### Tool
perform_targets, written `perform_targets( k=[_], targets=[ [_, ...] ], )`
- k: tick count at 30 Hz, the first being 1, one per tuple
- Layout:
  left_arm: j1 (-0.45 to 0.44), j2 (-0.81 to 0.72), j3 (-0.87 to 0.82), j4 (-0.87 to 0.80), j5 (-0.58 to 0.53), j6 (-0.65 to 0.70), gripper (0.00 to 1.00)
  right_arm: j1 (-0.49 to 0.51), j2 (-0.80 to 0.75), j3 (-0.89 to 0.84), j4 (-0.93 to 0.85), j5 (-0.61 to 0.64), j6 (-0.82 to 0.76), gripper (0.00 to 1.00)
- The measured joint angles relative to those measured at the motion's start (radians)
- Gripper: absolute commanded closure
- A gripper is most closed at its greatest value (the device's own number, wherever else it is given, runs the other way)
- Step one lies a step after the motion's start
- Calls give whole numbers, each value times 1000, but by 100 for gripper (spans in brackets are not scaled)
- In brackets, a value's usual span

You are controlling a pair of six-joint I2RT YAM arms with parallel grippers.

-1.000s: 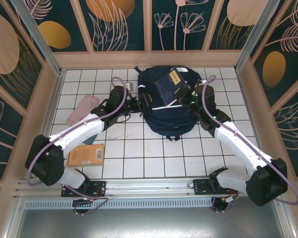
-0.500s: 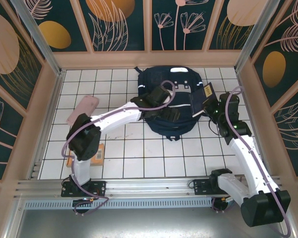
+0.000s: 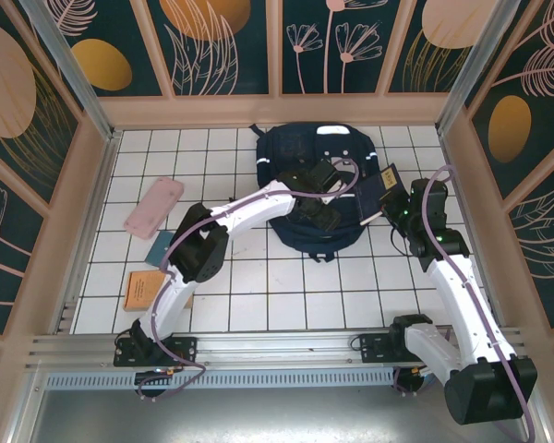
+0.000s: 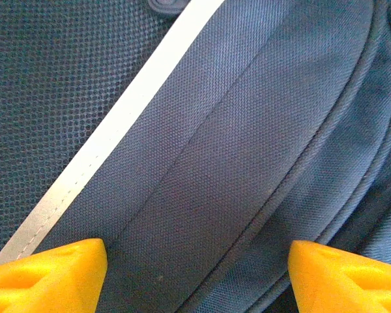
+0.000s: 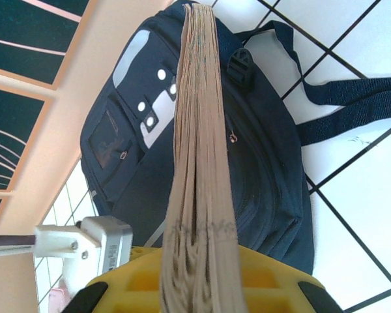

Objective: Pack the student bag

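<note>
Navy student bag [image 3: 319,152] lies flat; right pincer [image 3: 391,205] clamps a book [image 5: 199,163] beside it.

My student bag [image 3: 295,148] lies flat on the white tiles at the far middle of the table, a little right of centre and close to the far wall. It is a big navy-blue fabric backpack, rounded in outline, front face up. A white reflective stripe [image 4: 114,124] runs slantwise across its woven cloth, with a mesh-like weave on one side and curved seams on the other. Pale patches [image 5: 133,59] with small white dots sit near one end. A dark strap [image 5: 352,94] trails off it onto the tiles. I cannot tell whether its zips are open.
</note>
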Motion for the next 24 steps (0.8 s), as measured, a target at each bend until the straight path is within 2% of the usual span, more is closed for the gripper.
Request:
perform_targets(
  k=[10, 15, 19, 24],
  targets=[
    [0, 37, 52, -22, -83, 107, 32, -3, 0, -12, -2, -16, 0, 100],
    [0, 61, 77, -33, -91, 163, 24, -3, -2, -12, -3, -18, 2, 100],
    [0, 72, 99, -56, -69, 209, 23, -3, -10, -14, -3, -18, 5, 100],
    [2, 77, 111, -70, -71, 241, 30, -3, -12, -15, -8, -18, 8, 100]
  ],
)
